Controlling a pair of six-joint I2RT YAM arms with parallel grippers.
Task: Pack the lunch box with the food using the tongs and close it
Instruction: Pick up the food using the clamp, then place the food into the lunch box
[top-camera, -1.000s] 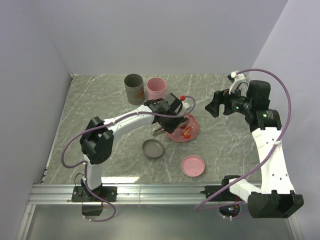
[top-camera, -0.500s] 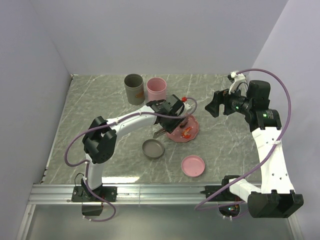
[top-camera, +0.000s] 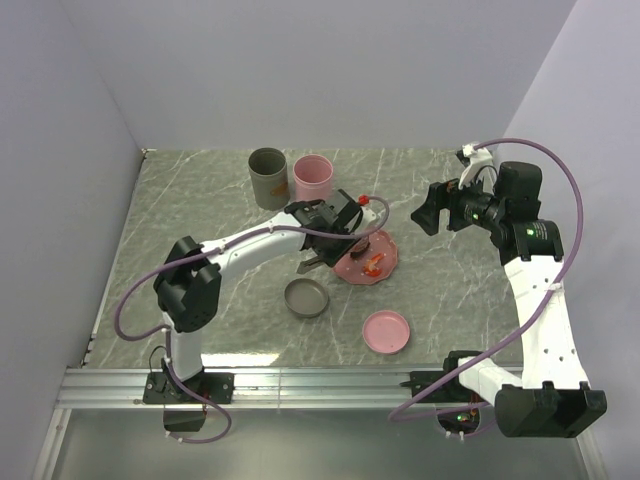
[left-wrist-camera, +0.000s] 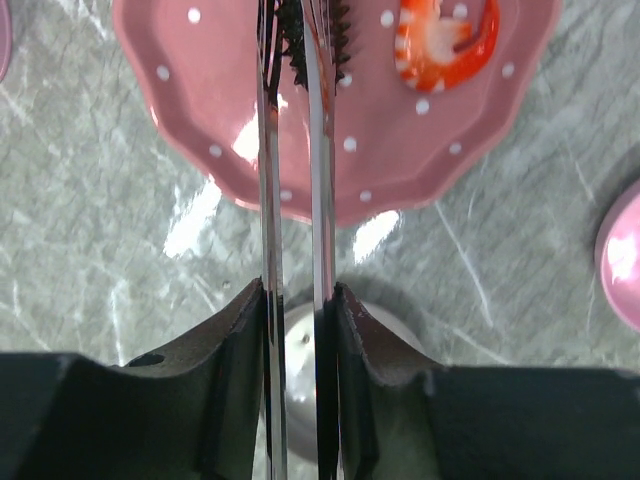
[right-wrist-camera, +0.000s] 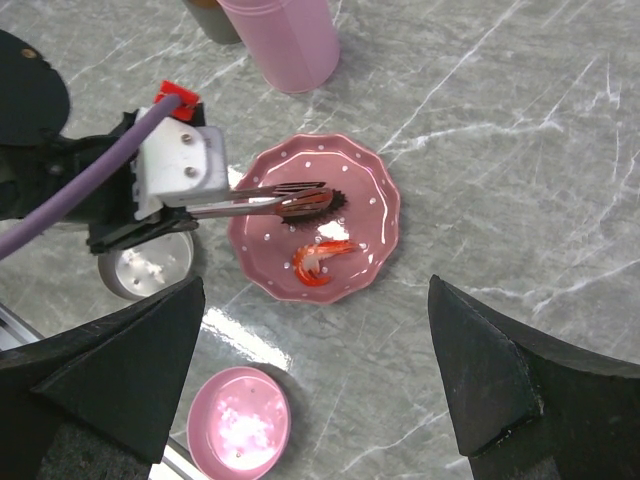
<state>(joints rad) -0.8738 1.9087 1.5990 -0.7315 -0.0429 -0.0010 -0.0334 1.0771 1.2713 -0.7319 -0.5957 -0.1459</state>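
Nearest: pink lid & grey lid lie flat on table, prob. left off so cups stay open for loading. L gripper jaws partway in, pinching both arms of tongs so tips squeeze dark brown piece on pink plate. Shrimp just beside it, untouched. Beige ball not seen. R gripper spread wide, empty, held off to the right. Far: grey cup & pink cup upright, side by side.

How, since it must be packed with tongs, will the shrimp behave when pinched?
The shrimp looks glossy, so it may slip between the thin metal tongs. Its curled, flat-lying shape probably keeps it from rolling on the plate.
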